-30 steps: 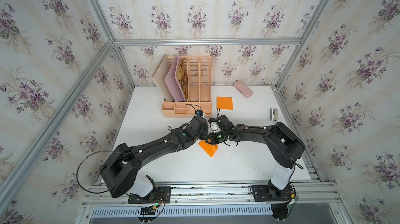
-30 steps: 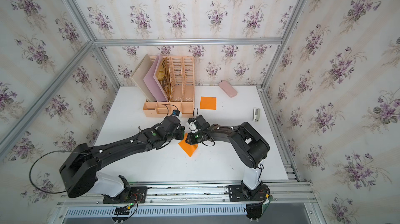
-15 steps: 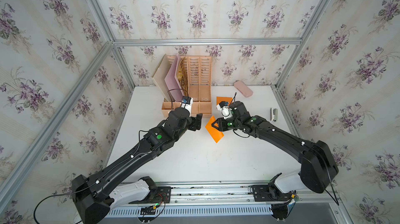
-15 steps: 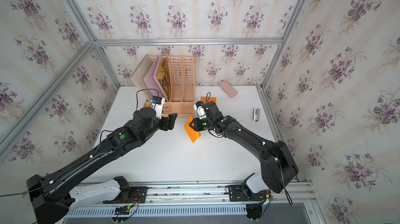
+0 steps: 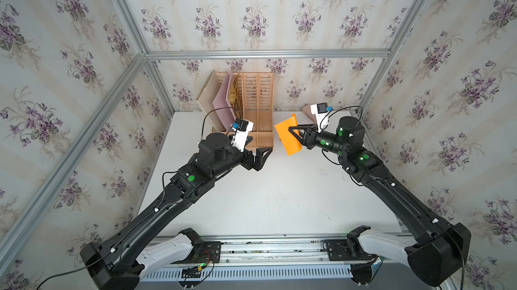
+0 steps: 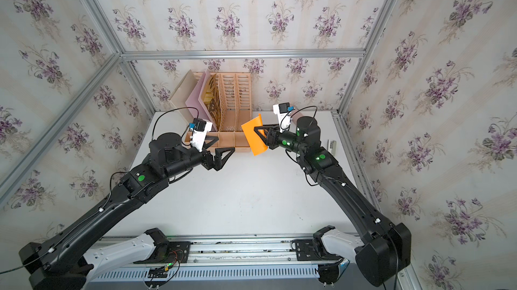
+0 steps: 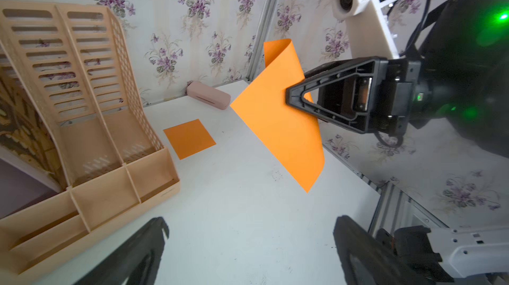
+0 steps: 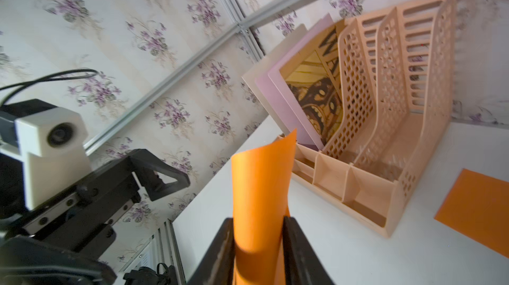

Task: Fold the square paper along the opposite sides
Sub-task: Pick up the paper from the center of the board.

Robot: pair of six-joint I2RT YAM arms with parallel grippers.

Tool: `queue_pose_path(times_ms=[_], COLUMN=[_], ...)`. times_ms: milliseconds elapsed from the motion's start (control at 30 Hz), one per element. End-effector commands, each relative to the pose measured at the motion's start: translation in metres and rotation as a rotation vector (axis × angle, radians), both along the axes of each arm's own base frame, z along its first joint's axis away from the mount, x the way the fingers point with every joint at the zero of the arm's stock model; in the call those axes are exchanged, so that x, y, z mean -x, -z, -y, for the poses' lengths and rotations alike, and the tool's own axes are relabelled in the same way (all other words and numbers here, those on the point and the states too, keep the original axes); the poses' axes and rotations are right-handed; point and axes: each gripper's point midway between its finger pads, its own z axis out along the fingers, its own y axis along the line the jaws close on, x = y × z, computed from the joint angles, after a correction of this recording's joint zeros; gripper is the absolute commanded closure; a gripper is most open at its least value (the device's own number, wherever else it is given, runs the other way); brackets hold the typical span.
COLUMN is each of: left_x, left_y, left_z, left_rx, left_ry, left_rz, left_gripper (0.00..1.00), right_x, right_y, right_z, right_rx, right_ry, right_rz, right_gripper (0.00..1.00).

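A peach slotted plastic file organiser (image 5: pixel 258 106) stands at the back of the white table (image 5: pixel 279 196). Its end compartment, on the left arm's side, holds a cream folder (image 5: pixel 207 98), a pink folder (image 5: pixel 223 103) and a yellow-brown printed book (image 6: pixel 211 95), all leaning. A second flat orange paper sheet (image 7: pixel 189 138) lies on the table just beside the organiser. A pink oblong case (image 7: pixel 208 98) rests against the back wall.

The orange square paper (image 5: pixel 289 145) hangs in the air above the table, near the organiser's front corner and touching nothing below. Its upper edge curls over. The right claw (image 8: pixel 259 231) pinches it by one edge, jaws narrow on the sheet, with the right arm stretched forward and inward. The left claw (image 7: pixel 250 220) stands wide and holds nothing. It faces the paper from a short way off, with its arm raised and reaching forward.
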Motion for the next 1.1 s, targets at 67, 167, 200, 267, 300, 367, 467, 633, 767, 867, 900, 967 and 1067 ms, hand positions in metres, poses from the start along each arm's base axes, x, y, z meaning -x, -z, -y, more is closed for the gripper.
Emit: queue_pose_path(times_ms=[67,167,200,267,300,367,467,633,767,867,900,967,1067], left_x=[0.014,0.014,0.013,0.013,0.013,0.012,0.011,0.005,-0.001,-0.005,-0.006,-0.007,-0.006], left_y=[-0.031,-0.040,-0.043,-0.049,-0.052,-0.057,-0.062,-0.062,-0.062,-0.065,-0.068,-0.073,-0.077], left_z=[0.017,0.019,0.020,0.021,0.022,0.023,0.027,0.033,0.036,0.034,0.033,0.032,0.034], left_rx=[0.147,0.196,0.210,0.239,0.252,0.281,0.330,0.387,0.406,0.434,0.443,0.453,0.463], left_ry=[0.154,0.178,0.185,0.201,0.207,0.216,0.234,0.244,0.237,0.218,0.211,0.207,0.218], left_rz=[0.051,0.056,0.058,0.062,0.061,0.054,0.042,0.019,0.016,0.036,0.044,0.060,0.070], left_gripper=[0.01,0.01,0.01,0.01,0.01,0.01,0.01,0.01,0.01,0.03,0.06,0.12,0.24], right_x=[0.039,0.050,0.053,0.057,0.057,0.058,0.057,0.051,0.045,0.041,0.039,0.036,0.033], right_y=[-0.056,-0.069,-0.072,-0.077,-0.078,-0.079,-0.079,-0.075,-0.074,-0.073,-0.073,-0.072,-0.070], right_z=[-0.011,-0.012,-0.012,-0.013,-0.014,-0.015,-0.016,-0.017,-0.017,-0.017,-0.017,-0.019,-0.022], right_rx=[-0.187,-0.242,-0.256,-0.276,-0.280,-0.286,-0.294,-0.299,-0.307,-0.309,-0.308,-0.304,-0.301], right_ry=[-0.234,-0.301,-0.319,-0.351,-0.359,-0.373,-0.384,-0.369,-0.344,-0.323,-0.318,-0.314,-0.312], right_rz=[0.180,0.209,0.216,0.224,0.225,0.225,0.222,0.208,0.194,0.178,0.172,0.160,0.143], right_gripper=[0.66,0.66,0.66,0.66,0.66,0.66,0.66,0.67,0.67,0.67,0.67,0.67,0.67])
